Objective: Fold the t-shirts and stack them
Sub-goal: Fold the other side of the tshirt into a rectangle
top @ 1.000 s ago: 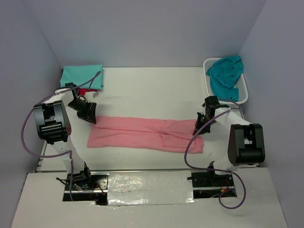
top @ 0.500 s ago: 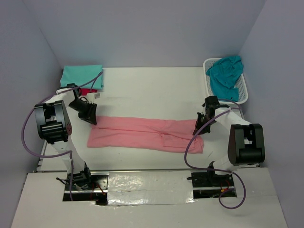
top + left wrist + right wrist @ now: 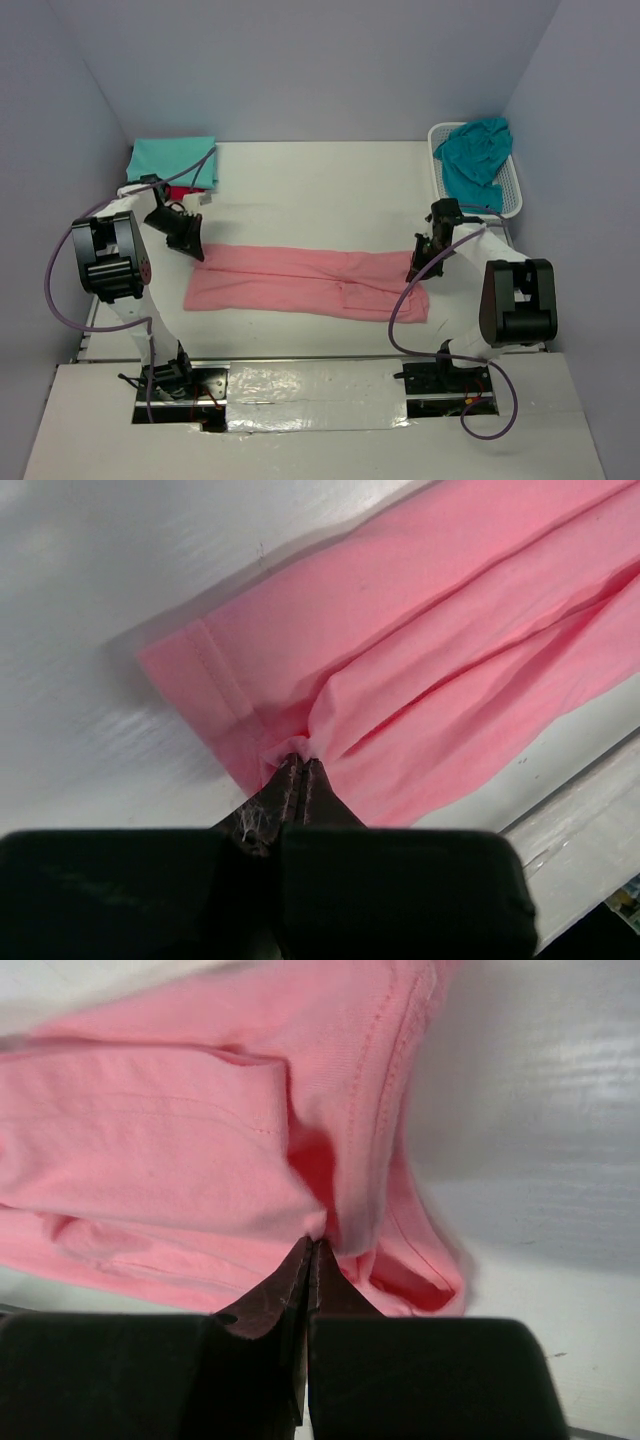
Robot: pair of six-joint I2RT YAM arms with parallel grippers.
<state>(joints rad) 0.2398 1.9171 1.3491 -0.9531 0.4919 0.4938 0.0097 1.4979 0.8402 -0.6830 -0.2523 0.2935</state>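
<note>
A salmon pink t-shirt point(image 3: 300, 281) lies folded into a long strip across the middle of the table. My left gripper point(image 3: 197, 251) is shut on the pink t-shirt's far left corner, the cloth point(image 3: 420, 660) bunching at its tips point(image 3: 301, 760). At the strip's right end my right gripper point(image 3: 416, 272) is shut on the cloth, and the fabric point(image 3: 160, 1130) puckers where the tips point(image 3: 312, 1245) pinch it. A folded mint-teal t-shirt point(image 3: 172, 158) rests at the far left on a crimson red one point(image 3: 202, 187). A darker teal-blue t-shirt point(image 3: 474, 152) lies crumpled in the basket.
A white lattice basket point(image 3: 511, 190) stands at the far right corner. Purple cables point(image 3: 55, 290) loop beside both arms. Grey walls close in the table on three sides, and a foil-taped ledge point(image 3: 315, 385) runs along the near edge.
The left gripper's jaws have closed on the pink t-shirt's left corner. The right gripper has kept its grip and has not moved.
</note>
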